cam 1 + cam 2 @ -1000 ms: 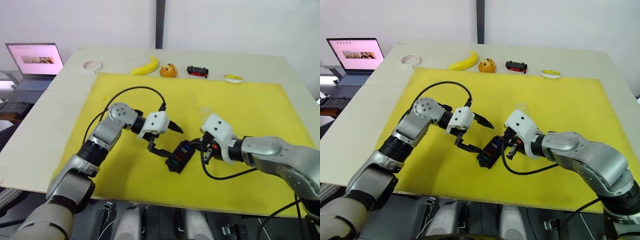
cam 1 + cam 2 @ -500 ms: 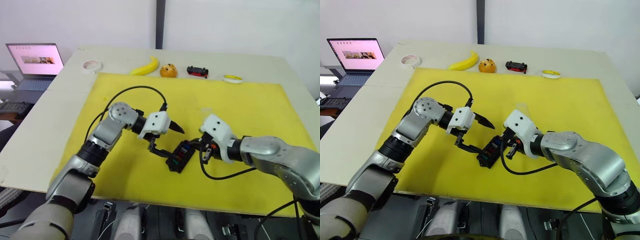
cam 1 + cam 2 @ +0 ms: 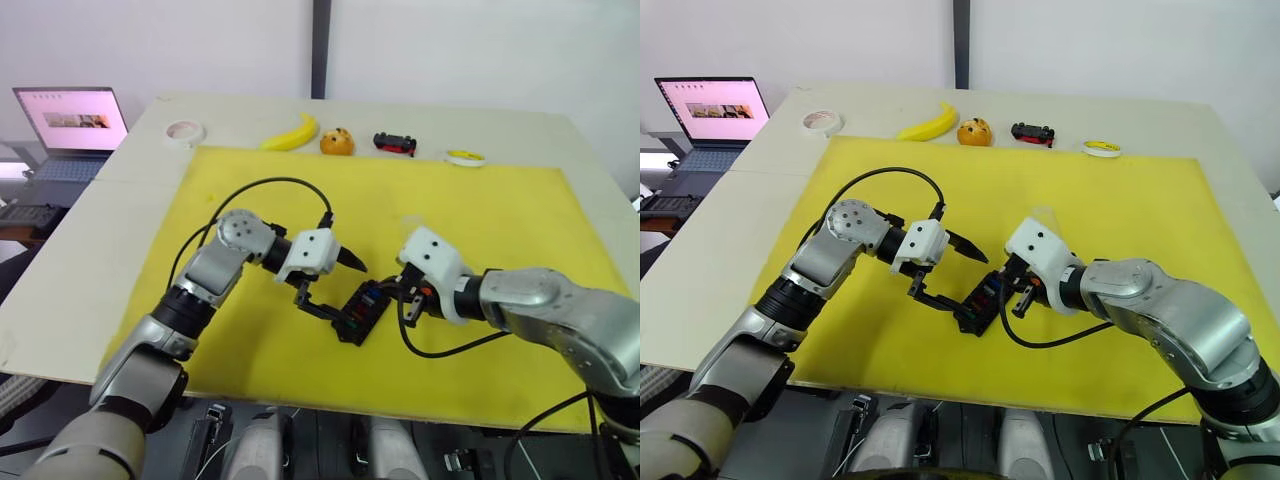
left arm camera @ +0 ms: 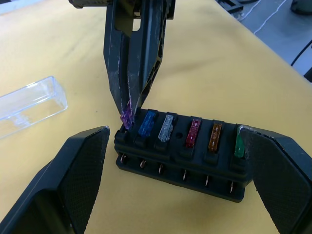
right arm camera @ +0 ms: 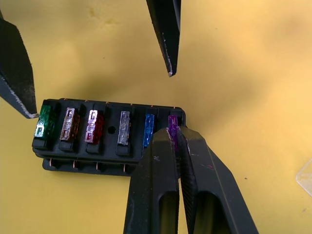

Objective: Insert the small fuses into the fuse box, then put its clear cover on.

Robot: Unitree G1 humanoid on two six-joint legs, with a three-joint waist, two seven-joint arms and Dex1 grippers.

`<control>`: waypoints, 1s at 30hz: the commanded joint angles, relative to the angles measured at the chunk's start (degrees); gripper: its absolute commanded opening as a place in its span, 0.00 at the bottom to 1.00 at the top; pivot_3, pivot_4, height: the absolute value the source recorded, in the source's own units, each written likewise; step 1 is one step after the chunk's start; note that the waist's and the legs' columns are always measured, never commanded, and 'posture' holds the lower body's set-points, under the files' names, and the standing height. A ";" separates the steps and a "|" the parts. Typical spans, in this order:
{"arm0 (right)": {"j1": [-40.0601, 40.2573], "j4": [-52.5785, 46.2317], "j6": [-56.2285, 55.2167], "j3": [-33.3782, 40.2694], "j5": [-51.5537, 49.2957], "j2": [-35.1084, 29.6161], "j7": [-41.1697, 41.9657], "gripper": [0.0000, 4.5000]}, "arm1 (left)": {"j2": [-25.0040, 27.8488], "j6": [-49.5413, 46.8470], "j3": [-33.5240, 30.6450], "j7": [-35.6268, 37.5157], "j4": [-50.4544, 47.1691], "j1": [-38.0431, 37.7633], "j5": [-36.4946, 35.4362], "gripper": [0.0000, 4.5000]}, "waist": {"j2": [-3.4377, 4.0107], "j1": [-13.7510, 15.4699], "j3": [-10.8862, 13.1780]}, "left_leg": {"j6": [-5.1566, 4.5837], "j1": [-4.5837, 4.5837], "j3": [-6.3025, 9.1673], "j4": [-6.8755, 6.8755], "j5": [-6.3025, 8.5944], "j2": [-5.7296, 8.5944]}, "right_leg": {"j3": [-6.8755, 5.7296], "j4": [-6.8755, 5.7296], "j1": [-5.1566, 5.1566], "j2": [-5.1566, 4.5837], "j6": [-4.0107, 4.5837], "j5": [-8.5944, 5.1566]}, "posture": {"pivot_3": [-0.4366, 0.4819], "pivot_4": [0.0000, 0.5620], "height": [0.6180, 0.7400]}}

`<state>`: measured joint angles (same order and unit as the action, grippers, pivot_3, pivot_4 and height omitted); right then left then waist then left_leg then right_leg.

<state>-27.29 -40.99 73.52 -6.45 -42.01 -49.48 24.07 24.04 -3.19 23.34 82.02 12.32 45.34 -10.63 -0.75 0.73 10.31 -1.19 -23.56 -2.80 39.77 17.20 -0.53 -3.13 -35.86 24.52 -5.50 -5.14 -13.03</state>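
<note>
Right gripper [image 5: 174, 134] is pinched on the tiny purple plastic fuse [image 4: 126, 116] straight over the end slot of the black rectangular fuse box [image 4: 183, 153] mid-mat, while the left gripper [image 4: 178, 190], wide apart, straddles its long axis.

fuse box [image 3: 361, 311] on mat [image 3: 520, 230], mid-front, between left gripper [image 3: 325, 284] and right gripper [image 4: 128, 111]. five small fuses [image 4: 165, 128] in its slots (one row), sixth in right gripper at the end slot. clear cover [image 4: 30, 104] on mat beside box.
</note>
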 commanded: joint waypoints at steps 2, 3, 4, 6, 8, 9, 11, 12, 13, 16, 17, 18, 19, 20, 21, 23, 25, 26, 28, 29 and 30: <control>-2.12 -1.28 0.76 1.31 0.06 -0.09 0.88 0.00 | 0.08 0.75 -1.09 -0.09 -1.05 0.58 0.03 0.99 | 0.00 0.00 0.00 | 0.00 0.00 0.00 0.01 0.00 0.00 | 0.00 -0.01 0.00 0.00 0.00 0.00 | 0.48 0.27 1.00; -2.29 -1.19 0.92 1.19 0.22 -0.06 0.96 0.00 | 0.10 0.83 -1.09 -0.09 -1.02 0.61 0.09 0.99 | 0.00 0.00 0.00 | 0.00 0.00 0.01 0.01 0.00 0.00 | 0.00 -0.02 0.00 0.00 0.00 0.00 | 0.48 0.27 1.00; -2.50 -1.00 1.03 1.01 0.42 0.01 1.04 0.00 | 0.09 0.85 -1.08 -0.07 -0.89 0.71 0.12 0.99 | 0.00 0.00 0.00 | 0.00 0.00 0.00 0.01 0.00 0.00 | 0.00 -0.02 0.00 0.00 0.00 0.00 | 0.48 0.27 1.00; -2.68 -0.66 1.15 0.61 0.91 0.24 0.98 0.00 | 0.10 0.96 -1.05 -0.07 -0.77 0.80 0.23 0.99 | 0.00 0.00 0.00 | -0.01 0.00 0.00 0.03 0.00 0.00 | 0.00 -0.02 0.00 0.00 0.00 0.00 | 0.48 0.27 1.00; -2.66 -0.45 1.18 0.26 1.34 0.30 0.93 0.00 | 0.07 0.99 -1.01 -0.11 -0.75 0.86 0.31 0.99 | 0.00 0.01 0.00 | -0.02 0.00 0.00 0.06 0.01 0.00 | 0.00 -0.03 0.00 0.00 0.00 0.00 | 0.48 0.27 1.00; -2.62 -0.45 1.19 0.12 1.49 0.29 0.99 0.00 | 0.05 0.99 -0.98 -0.13 -0.80 0.87 0.35 0.99 | 0.00 0.01 0.00 | -0.02 0.00 0.00 0.06 0.01 0.00 | 0.00 -0.04 0.00 0.00 0.00 0.00 | 0.48 0.27 1.00; -2.65 -0.37 1.19 -0.07 1.78 0.35 1.12 0.00 | -0.02 0.99 -0.94 -0.19 -0.85 0.92 0.40 0.99 | 0.00 0.00 0.00 | -0.03 0.00 0.00 0.08 0.02 0.00 | 0.00 -0.06 0.00 0.00 0.00 0.00 | 0.48 0.27 1.00; -2.65 -0.35 1.20 -0.12 1.91 0.40 1.19 0.00 | -0.05 0.93 -0.92 -0.23 -0.91 0.95 0.41 0.99 | 0.00 0.00 0.00 | -0.03 -0.01 0.00 0.08 0.02 0.00 | 0.00 -0.06 0.00 0.00 0.00 0.00 | 0.48 0.27 1.00; -2.63 -0.35 1.18 -0.19 2.04 0.42 1.27 0.00 | -0.09 0.89 -0.92 -0.28 -0.96 0.97 0.42 0.99 | 0.00 0.00 0.00 | -0.03 -0.01 0.00 0.09 0.02 0.00 | 0.00 -0.07 0.00 0.00 0.00 0.00 | 0.48 0.27 1.00; -2.55 -0.38 1.27 -0.27 2.13 0.51 1.42 0.00 | -0.18 0.87 -0.94 -0.42 -0.98 1.01 0.44 0.99 | 0.00 -0.01 0.00 | -0.04 0.00 0.00 0.11 0.02 0.00 | 0.00 -0.08 0.00 0.00 -0.01 0.00 | 0.48 0.27 1.00; -2.51 -0.41 1.30 -0.29 2.13 0.54 1.46 0.00 | -0.19 0.89 -0.95 -0.46 -0.96 1.02 0.46 0.99 | 0.00 -0.01 0.00 | -0.04 -0.01 0.00 0.11 0.02 0.00 | 0.00 -0.09 0.00 0.00 -0.01 0.00 | 0.48 0.27 1.00; -2.47 -0.45 1.41 -0.25 2.05 0.65 1.47 0.00 | -0.19 0.95 -0.96 -0.48 -0.91 1.03 0.50 0.99 | 0.00 0.00 0.00 | -0.04 -0.01 0.00 0.11 0.02 0.00 | 0.00 -0.09 0.00 0.00 -0.01 0.00 | 0.48 0.27 1.00; -2.40 -0.52 1.53 -0.19 1.95 0.77 1.47 0.00 | -0.18 1.04 -0.96 -0.51 -0.80 1.05 0.56 0.99 | 0.00 0.00 0.00 | -0.04 0.00 0.00 0.11 0.02 0.00 | 0.00 -0.09 0.00 0.00 -0.01 0.00 | 0.48 0.27 1.00; -2.35 -0.59 1.60 -0.19 1.92 0.82 1.47 0.00 | -0.17 1.13 -0.97 -0.52 -0.69 1.06 0.61 0.99 | 0.00 0.00 0.00 | -0.04 0.00 0.00 0.11 0.02 0.00 | 0.01 -0.09 0.00 0.00 -0.01 0.00 | 0.48 0.27 1.00; -2.24 -0.72 1.61 -0.22 1.93 0.85 1.47 0.00 | -0.17 1.20 -0.97 -0.53 -0.60 1.07 0.64 0.99 | 0.00 0.00 0.00 | -0.04 -0.01 0.00 0.12 0.02 0.00 | 0.01 -0.09 0.00 0.00 -0.01 0.00 | 0.48 0.27 1.00; -2.08 -0.89 1.62 -0.34 2.03 0.82 1.49 0.00 | -0.18 1.22 -0.99 -0.53 -0.52 1.06 0.66 0.99 | 0.00 0.00 0.00 | -0.04 0.00 0.00 0.12 0.02 0.00 | 0.01 -0.09 0.00 0.00 -0.01 0.00 | 0.48 0.27 1.00; -1.68 -1.16 1.47 -0.57 2.33 0.50 1.47 0.00 | -0.11 1.04 -1.03 -0.54 -0.89 0.93 0.63 0.99 | 0.00 -0.01 0.00 | -0.04 -0.01 0.00 0.12 0.03 0.00 | 0.01 -0.10 0.00 0.00 -0.01 -0.01 | 0.48 0.27 1.00; -1.53 -1.18 1.37 -0.68 2.50 0.39 1.47 0.00 | -0.08 0.94 -1.06 -0.54 -1.08 0.89 0.61 0.99 | 0.00 -0.01 0.00 | -0.04 -0.01 0.00 0.12 0.03 0.00 | 0.01 -0.10 0.00 0.00 -0.01 -0.01 | 0.48 0.27 1.00; -1.38 -1.03 1.07 -0.97 3.08 0.19 1.52 0.00 | -0.11 0.66 -1.08 -0.53 -1.34 0.97 0.52 0.99 | 0.00 0.00 0.00 | -0.04 -0.01 0.00 0.12 0.03 0.00 | 0.01 -0.10 0.00 0.00 -0.01 -0.01 | 0.48 0.27 1.00; -1.30 -1.07 1.01 -1.01 3.27 0.17 1.58 0.00 | -0.09 0.53 -1.08 -0.52 -1.53 0.96 0.48 0.99 | 0.00 -0.01 0.00 | -0.05 0.00 0.00 0.12 0.03 0.00 | 0.01 -0.10 0.00 0.00 -0.01 -0.01 | 0.48 0.27 1.00; -1.17 -1.17 1.02 -0.96 3.37 0.19 1.60 0.00 | -0.06 0.39 -1.08 -0.51 -1.76 0.92 0.42 0.99 | 0.00 -0.01 0.00 | -0.04 -0.01 -0.01 0.13 0.03 0.00 | 0.01 -0.10 0.00 0.00 -0.01 -0.01 | 0.48 0.27 1.00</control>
<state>-28.42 -40.80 74.98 -7.95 -39.41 -48.82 25.40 24.06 -3.03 23.34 81.68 12.36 45.36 -9.97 -0.75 0.72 10.31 -1.24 -23.56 -2.80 39.90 17.23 -0.53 -3.12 -35.97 24.52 -5.50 -5.14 -13.04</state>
